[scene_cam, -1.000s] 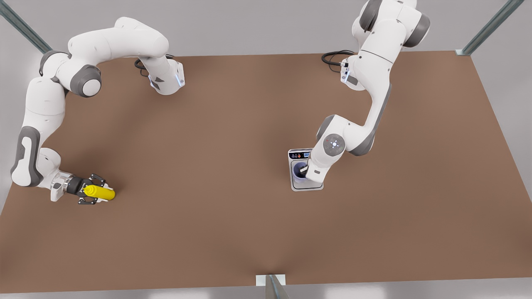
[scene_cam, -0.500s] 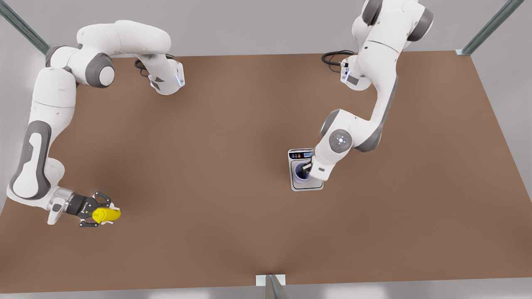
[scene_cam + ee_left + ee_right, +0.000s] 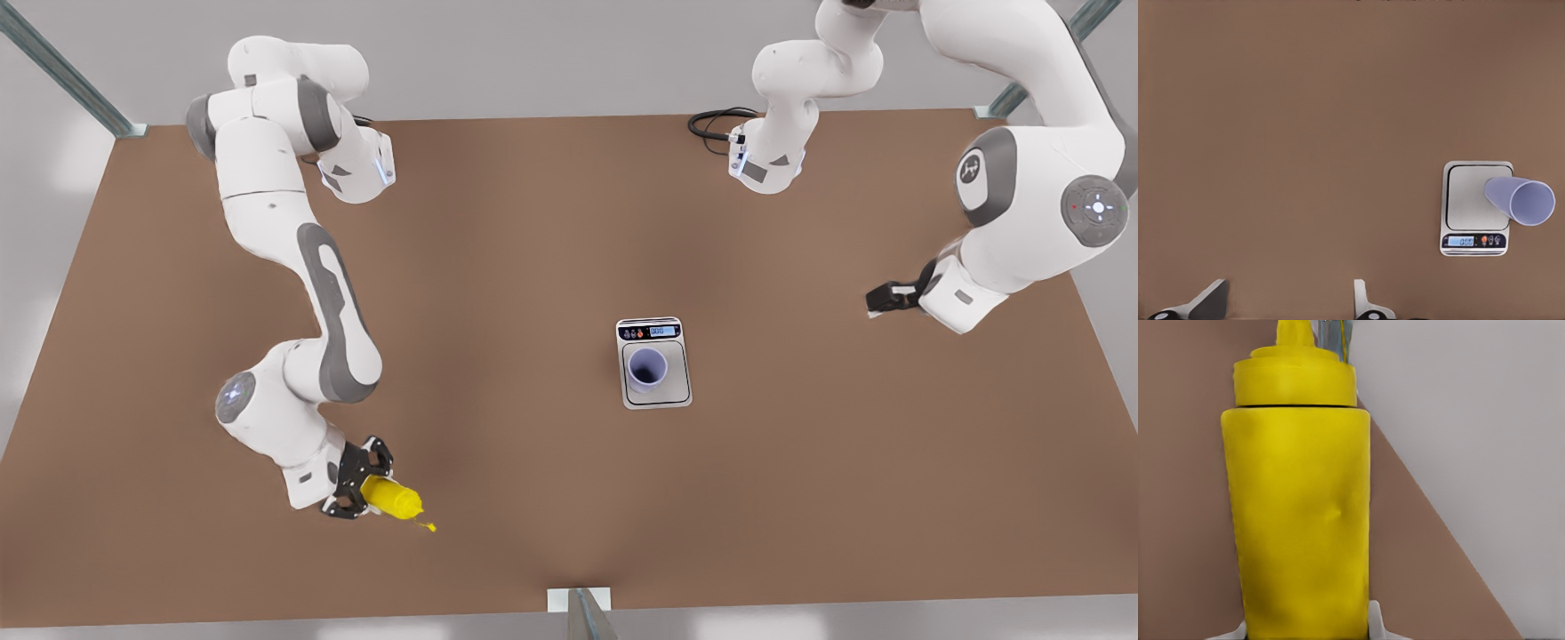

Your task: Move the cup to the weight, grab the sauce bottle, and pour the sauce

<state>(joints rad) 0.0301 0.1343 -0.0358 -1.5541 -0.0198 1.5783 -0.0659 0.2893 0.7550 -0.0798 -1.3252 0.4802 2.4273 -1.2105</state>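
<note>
Meanwhile: bottle gripped, cup on scale

Lower left of the front view, the right gripper (image 3: 363, 487) has its fingers clamped on the sauce bottle (image 3: 391, 498). Mid-right, the left gripper (image 3: 880, 300) hangs spread apart, holding nothing. At centre, the cup (image 3: 646, 370) stands on the weight (image 3: 677, 388); display reads 0.00.

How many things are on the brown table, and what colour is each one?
Yellow: 1, the sauce bottle, held by the right gripper
Lavender-blue: 1, the cup
Silver: 1, the scale, with the cup on it
Total: 3
The left gripper waits open, off to the side.
</note>
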